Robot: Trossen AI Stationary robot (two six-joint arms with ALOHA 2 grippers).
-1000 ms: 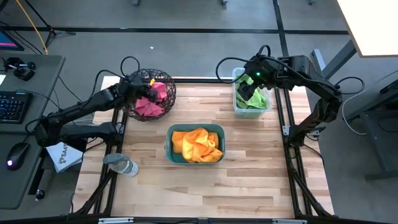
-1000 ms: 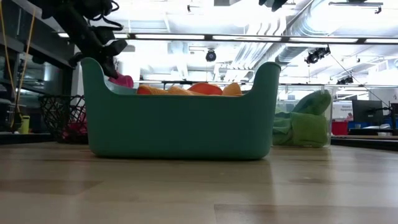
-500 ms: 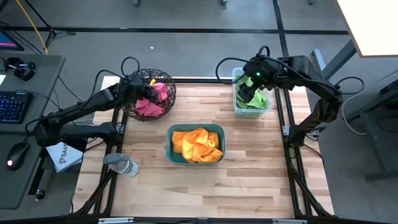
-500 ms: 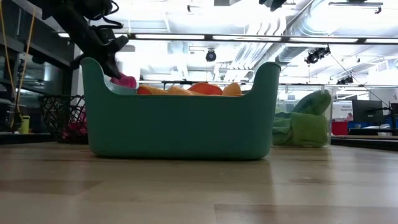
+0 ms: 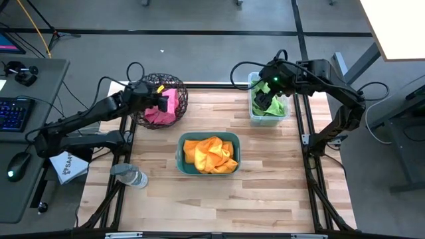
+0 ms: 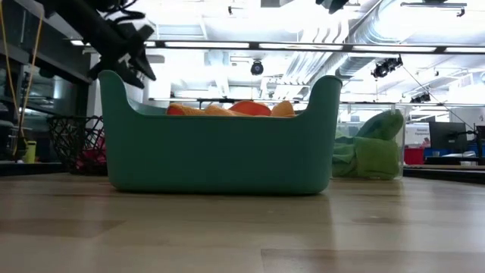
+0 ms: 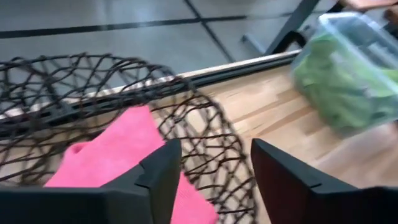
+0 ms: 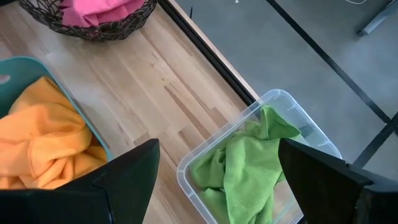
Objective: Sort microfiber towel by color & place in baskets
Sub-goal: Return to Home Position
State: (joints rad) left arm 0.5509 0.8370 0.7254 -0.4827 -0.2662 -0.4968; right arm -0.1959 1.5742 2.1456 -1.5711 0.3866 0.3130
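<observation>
My left gripper [image 5: 161, 99] [image 7: 214, 180] is open above the round dark wire basket [image 5: 178, 89] at the far left. Pink towels [image 5: 163, 111] [image 7: 118, 155] lie inside it, just below the fingers and clear of them. A teal tub [image 5: 180, 147] [image 6: 220, 155] at the table's middle holds orange towels [image 5: 209, 153]. My right gripper [image 5: 263, 101] [image 8: 217, 180] is open over the clear bin [image 5: 252, 118] at the far right, which holds green towels [image 8: 255, 168]. It touches nothing.
A clear plastic bottle [image 5: 129, 176] lies at the table's near left corner, with a white packet [image 5: 66, 166] beside it off the table. A side desk with a keyboard [image 5: 13, 113] and a mouse stands to the left. Bare wood lies in front of the tub.
My left gripper has opened over the wire basket and let go of a pink towel. The towel has dropped onto the pink pile in the basket and no longer shows above the tub's rim in the low view.
</observation>
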